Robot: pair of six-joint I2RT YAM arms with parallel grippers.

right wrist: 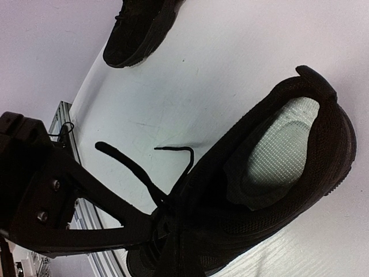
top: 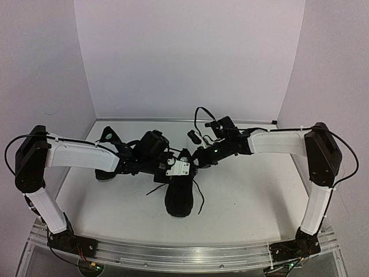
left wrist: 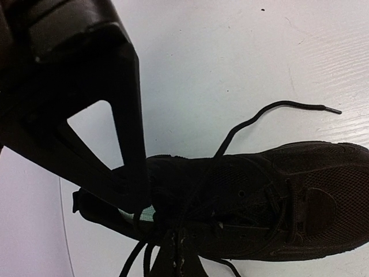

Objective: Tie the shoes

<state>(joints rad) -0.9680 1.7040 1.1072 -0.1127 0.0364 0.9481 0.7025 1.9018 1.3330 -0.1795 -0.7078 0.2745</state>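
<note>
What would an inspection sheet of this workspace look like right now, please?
Surface: white table.
Job's things: centre shoe, toe towards the arm bases, with a lace end lying loose; second shoe apart, on the left side.
Clutter: nothing seen.
Grippers: left tool and right tool both shut, tips at the centre shoe's laces.
Cables: black cable looping above the right wrist.
Surroundings: plain pale walls; metal rail at the near edge.

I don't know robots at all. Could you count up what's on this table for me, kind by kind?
Black shoes: 2 (the second lies at the far left)
Robot arms: 2 (left arm, right arm)
Claws: 2 (left claw, right claw, one at each arm's end)
Total: 6
</note>
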